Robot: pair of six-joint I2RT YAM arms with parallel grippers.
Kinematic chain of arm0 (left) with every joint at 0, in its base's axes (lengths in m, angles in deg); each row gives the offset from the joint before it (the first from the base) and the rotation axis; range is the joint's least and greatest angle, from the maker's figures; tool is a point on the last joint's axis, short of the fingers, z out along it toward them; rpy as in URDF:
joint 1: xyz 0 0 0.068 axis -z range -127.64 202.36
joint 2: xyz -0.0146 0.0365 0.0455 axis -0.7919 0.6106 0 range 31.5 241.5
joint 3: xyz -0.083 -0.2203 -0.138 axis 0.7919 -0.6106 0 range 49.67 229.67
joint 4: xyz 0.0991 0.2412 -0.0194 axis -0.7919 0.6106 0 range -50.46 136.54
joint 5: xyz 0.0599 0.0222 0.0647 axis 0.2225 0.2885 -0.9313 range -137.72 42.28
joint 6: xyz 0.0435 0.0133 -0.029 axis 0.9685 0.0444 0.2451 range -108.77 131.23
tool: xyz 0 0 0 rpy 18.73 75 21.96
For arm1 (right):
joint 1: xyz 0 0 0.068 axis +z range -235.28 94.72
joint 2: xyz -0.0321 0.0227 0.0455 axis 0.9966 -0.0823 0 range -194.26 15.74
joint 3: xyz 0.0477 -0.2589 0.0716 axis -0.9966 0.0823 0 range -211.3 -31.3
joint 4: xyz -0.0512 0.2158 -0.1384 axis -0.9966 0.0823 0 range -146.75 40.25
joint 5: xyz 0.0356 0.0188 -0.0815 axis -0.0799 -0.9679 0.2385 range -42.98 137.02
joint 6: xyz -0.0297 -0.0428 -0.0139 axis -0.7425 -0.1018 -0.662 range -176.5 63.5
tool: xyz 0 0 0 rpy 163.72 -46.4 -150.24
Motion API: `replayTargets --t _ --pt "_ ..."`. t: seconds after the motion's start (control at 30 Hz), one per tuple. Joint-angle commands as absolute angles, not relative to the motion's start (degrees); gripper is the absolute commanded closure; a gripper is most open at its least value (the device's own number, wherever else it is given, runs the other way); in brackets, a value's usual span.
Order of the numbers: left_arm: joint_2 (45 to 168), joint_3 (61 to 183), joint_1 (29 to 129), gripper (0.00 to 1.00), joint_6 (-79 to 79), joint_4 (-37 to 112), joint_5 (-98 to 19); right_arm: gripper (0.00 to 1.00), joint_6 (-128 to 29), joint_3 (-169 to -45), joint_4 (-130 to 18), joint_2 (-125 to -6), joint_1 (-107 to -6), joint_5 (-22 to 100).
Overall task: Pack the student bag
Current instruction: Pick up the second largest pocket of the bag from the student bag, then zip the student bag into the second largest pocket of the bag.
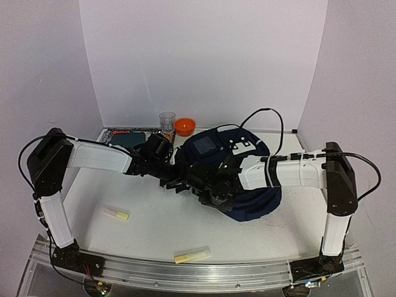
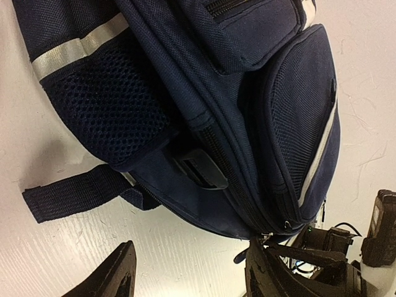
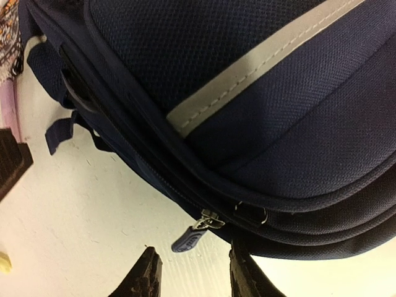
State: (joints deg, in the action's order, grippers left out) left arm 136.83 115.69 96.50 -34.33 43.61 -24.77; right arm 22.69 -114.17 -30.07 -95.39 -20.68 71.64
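Right gripper (image 3: 193,263) hovers at the backpack's lower seam, its two fingers parted by a narrow gap with nothing caught between them. Left gripper (image 2: 190,257) is spread wide over bare tabletop, holding nothing, just off the bag's corner.

Between both arms lies the student bag (image 1: 260,201), a navy backpack on its side, a little toward three o'clock from the table's (image 1: 154,229) middle. A patterned tray (image 1: 117,132) sits at ten o'clock from the bag. An orange bowl (image 1: 184,126) stands at eleven o'clock, a clear glass (image 1: 167,120) just beside it. Two yellow markers lie loose: one (image 1: 116,213) at eight o'clock from the bag, the other (image 1: 192,255) at seven o'clock, near the table's front rail.

The wrist view shows a blue zipper pull (image 3: 187,240) dangling from the closed zip, just off the right fingertips at twelve o'clock.

Judged from this, the step in hand is opening the bag. Packing has not begun. The next move calls for nudging the right fingers forward around the pull, pinching it and drawing it along the zip track. The left gripper would need to steady the fabric so the bag does not slide.
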Motion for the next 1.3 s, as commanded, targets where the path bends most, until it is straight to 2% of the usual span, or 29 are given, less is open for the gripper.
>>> replayTargets --t 0.0,0.23,0.37,0.57,0.63,1.1,1.27 --pt "137.3 118.0 96.6 0.39 -35.0 43.4 -23.4 0.60 28.2 -117.2 -25.2 -97.9 -20.7 75.9" --pt "137.5 118.3 96.5 0.39 -35.0 43.5 -22.8 0.61 30.3 -118.2 -24.5 -101.0 -21.1 75.1" --pt "137.5 118.4 96.5 0.39 -35.1 43.5 -22.5 0.66 31.4 -117.9 -24.3 -101.9 -21.6 75.6" --pt "138.1 118.8 96.6 0.39 -36.3 43.5 -21.2 0.94 30.0 -118.1 -23.2 -101.5 -21.9 75.9" --pt "138.5 119.2 96.6 0.39 -37.1 43.5 -20.6 1.00 28.9 -117.5 -23.1 -100.5 -21.9 75.3" --pt "144.5 123.9 99.3 0.39 -48.9 38.6 -15.1 1.00 9.4 -113.8 -28.8 -91.1 -21.5 70.6" --pt "147.7 126.3 100.6 0.48 -52.2 35.4 -15.5 1.00 3.1 -114.1 -29.4 -90.3 -21.4 69.0"
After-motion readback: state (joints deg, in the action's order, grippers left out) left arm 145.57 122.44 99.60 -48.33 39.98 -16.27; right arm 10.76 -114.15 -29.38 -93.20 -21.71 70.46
